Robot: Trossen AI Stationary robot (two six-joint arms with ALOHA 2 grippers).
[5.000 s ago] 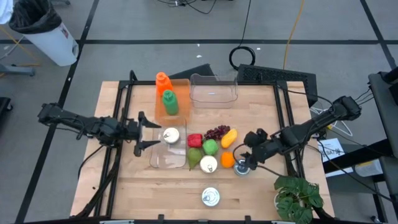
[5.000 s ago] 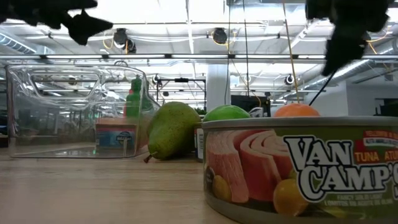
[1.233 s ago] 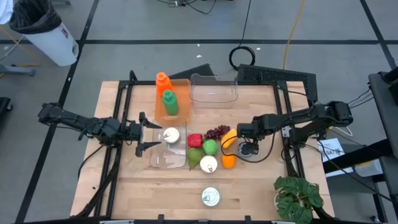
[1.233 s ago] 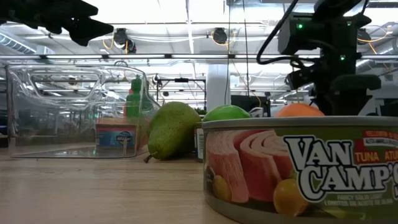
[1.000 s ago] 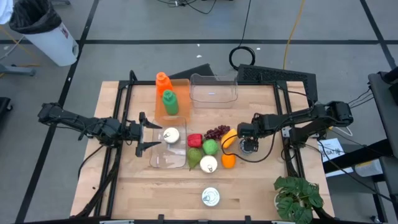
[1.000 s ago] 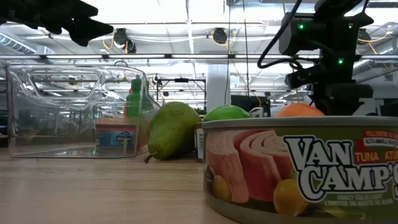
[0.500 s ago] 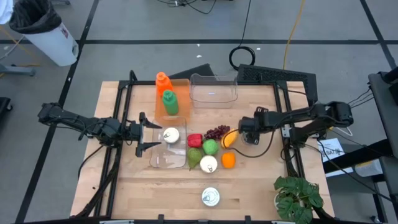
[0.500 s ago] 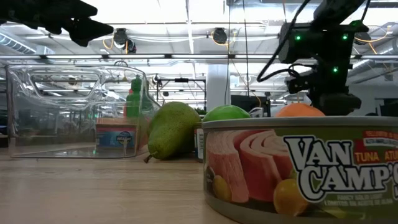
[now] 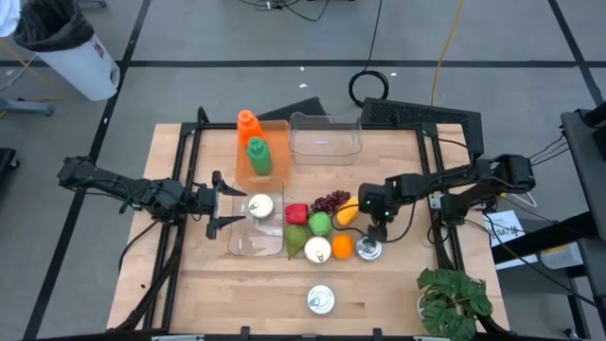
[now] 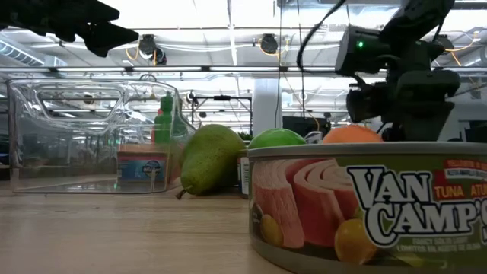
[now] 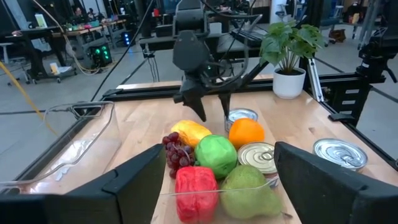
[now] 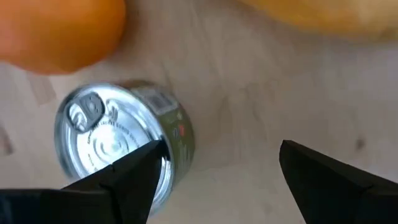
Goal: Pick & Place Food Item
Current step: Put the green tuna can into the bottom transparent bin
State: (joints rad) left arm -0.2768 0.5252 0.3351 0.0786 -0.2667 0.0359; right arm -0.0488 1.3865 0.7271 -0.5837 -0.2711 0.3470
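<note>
Food items lay mostly unplaced, clustered just beside the clear bin (image 9: 256,227): a red pepper (image 9: 296,213), grapes (image 9: 330,200), a green apple (image 9: 321,224), a pear (image 9: 296,241), a mango (image 9: 347,213), an orange (image 9: 342,246) and several cans. One can (image 9: 258,206) already sat inside the bin. The right gripper (image 9: 380,223) hung over bare wood beside the mango, jaws apart and holding nothing; a small can (image 12: 121,143) stood just below it, next to the orange, not between the fingers. The left gripper (image 9: 220,200) waited at the bin's outer edge, jaws apart, empty. By my judgement the work was at an early stage: one item was binned, no grasp was in hand, and the rest awaited transfer.
</note>
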